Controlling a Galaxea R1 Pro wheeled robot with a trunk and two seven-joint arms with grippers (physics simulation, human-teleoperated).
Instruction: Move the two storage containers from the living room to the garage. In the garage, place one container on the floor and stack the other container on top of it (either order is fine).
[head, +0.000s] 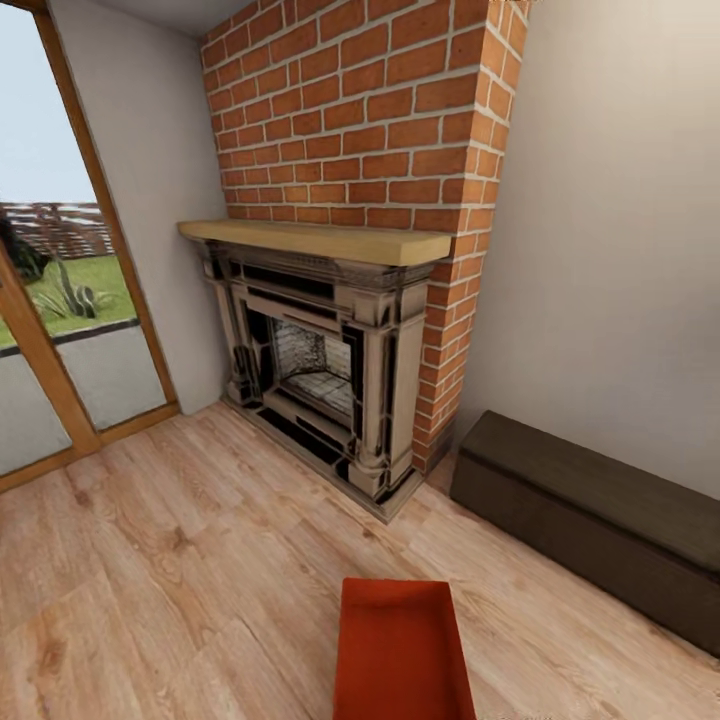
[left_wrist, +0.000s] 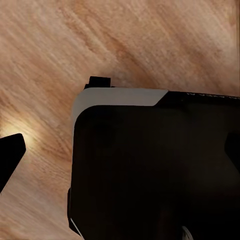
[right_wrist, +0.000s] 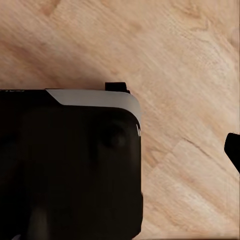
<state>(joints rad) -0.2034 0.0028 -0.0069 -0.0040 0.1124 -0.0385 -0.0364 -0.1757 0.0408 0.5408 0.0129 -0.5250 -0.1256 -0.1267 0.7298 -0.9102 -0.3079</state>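
Observation:
One orange-red storage container shows at the bottom middle of the head view, open side up, with its near end cut off by the picture's edge. I cannot tell what it rests on. Around it is the living room's light wood plank flooring. My left gripper hangs over the planks beside my black base, and one dark fingertip sits at the edge of that view. My right gripper hangs the same way, its fingertip at the far edge. Both hold nothing.
A brick chimney with a beige and black fireplace and a wooden mantel stands ahead. A long dark low bench lies along the white wall at the right. A glass door with a wood frame is at the left.

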